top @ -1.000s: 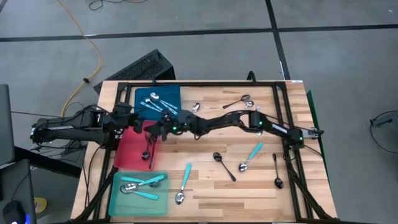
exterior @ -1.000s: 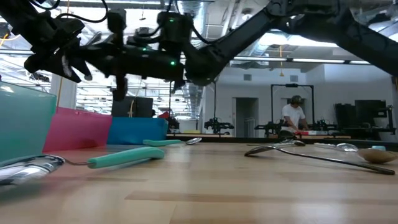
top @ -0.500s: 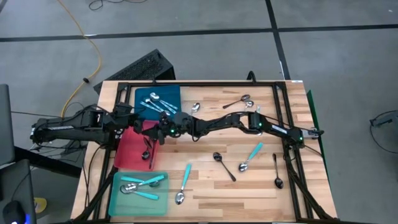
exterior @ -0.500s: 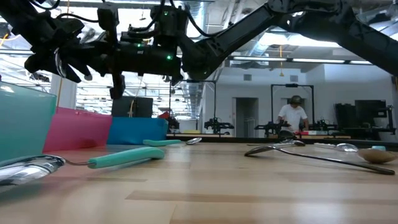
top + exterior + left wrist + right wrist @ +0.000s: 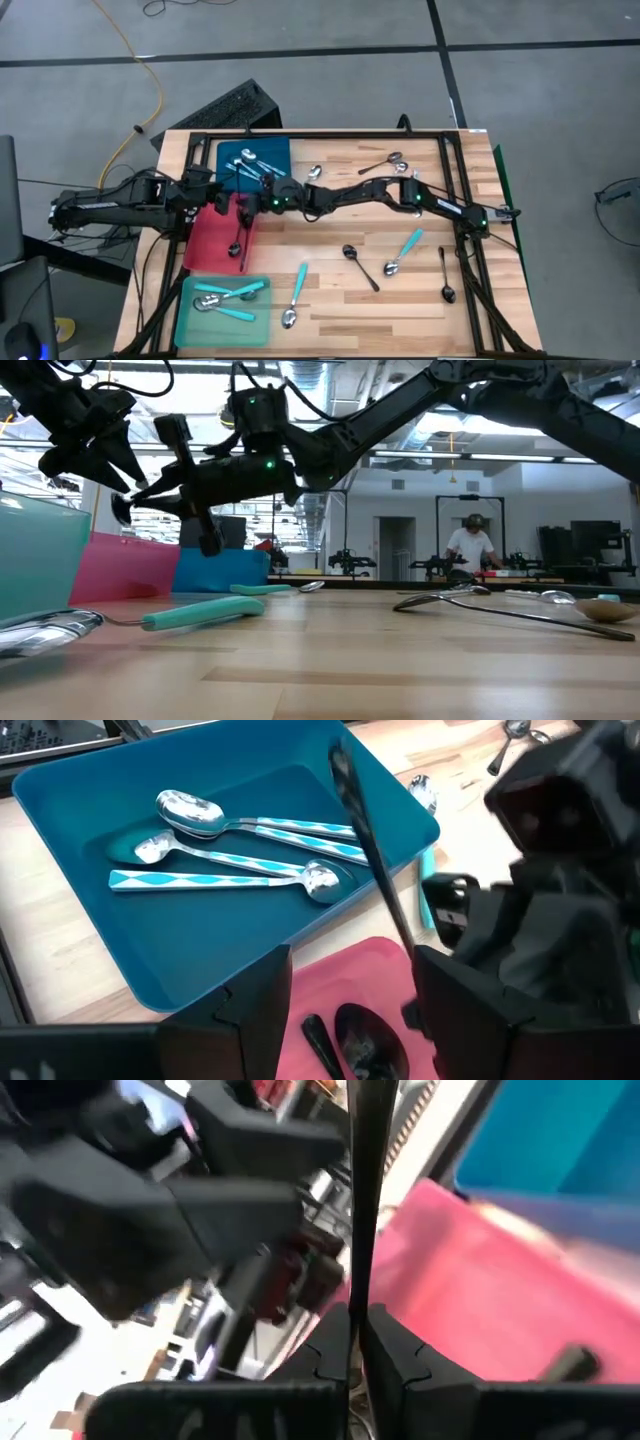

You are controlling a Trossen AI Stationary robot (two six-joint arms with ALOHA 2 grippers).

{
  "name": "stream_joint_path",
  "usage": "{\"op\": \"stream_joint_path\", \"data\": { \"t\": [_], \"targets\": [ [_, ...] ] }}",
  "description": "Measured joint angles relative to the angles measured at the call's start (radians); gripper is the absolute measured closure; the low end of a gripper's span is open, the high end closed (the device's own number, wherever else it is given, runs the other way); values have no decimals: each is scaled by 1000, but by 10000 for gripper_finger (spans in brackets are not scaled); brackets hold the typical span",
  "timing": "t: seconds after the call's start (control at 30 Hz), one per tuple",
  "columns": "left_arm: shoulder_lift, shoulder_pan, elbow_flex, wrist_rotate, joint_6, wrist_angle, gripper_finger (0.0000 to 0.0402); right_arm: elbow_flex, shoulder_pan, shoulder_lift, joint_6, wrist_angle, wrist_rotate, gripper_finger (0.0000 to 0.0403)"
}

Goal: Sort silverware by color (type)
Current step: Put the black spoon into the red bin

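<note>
- Black spoon [image 5: 362, 1190] sits pinched between the right gripper [image 5: 355, 1342]'s clenched fingers, left of centre in the high view, over the red tray [image 5: 212, 243]'s upper edge.
- Left gripper [image 5: 350, 985], fingers spread and holding nothing, hovers just left, by the blue tray [image 5: 110, 930].
- Other spoons lie scattered across the wooden table [image 5: 340, 300].

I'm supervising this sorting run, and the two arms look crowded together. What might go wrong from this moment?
1. The right pincer, shut on the black spoon, hangs near the border between the blue tray and the red tray. Released here, the spoon might land in the blue one, among the patterned spoons.
2. The left pincer, open, sits close beside it, so the arms may bump.
</note>
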State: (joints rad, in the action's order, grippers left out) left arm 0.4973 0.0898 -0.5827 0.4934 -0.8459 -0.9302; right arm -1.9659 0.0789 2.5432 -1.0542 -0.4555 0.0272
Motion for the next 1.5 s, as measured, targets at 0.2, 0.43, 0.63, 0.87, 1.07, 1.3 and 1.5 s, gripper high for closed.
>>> {"op": "stream_joint_path", "data": {
  "t": [0.2, 0.43, 0.63, 0.87, 1.07, 1.3, 1.5],
  "targets": [
    [0, 0, 0, 9, 2, 0, 207, 0, -29, 1, 8, 76, 0, 369],
    [0, 0, 0, 9, 3, 0, 207, 0, -41, 1, 14, 100, 4, 368],
    [0, 0, 0, 10, 3, 0, 207, 0, -32, 1, 15, 118, 23, 368],
    [0, 0, 0, 10, 4, 0, 207, 0, -41, 0, 90, 143, 24, 368],
    [0, 0, 0, 11, 4, 0, 207, 0, -39, 0, 100, 155, 24, 367],
    [0, 0, 0, 12, 4, 0, 207, 0, -41, 0, 121, 163, 28, 358],
    [0, 0, 0, 12, 4, 0, 207, 0, -41, 0, 121, 163, 28, 356]
  ]
}}
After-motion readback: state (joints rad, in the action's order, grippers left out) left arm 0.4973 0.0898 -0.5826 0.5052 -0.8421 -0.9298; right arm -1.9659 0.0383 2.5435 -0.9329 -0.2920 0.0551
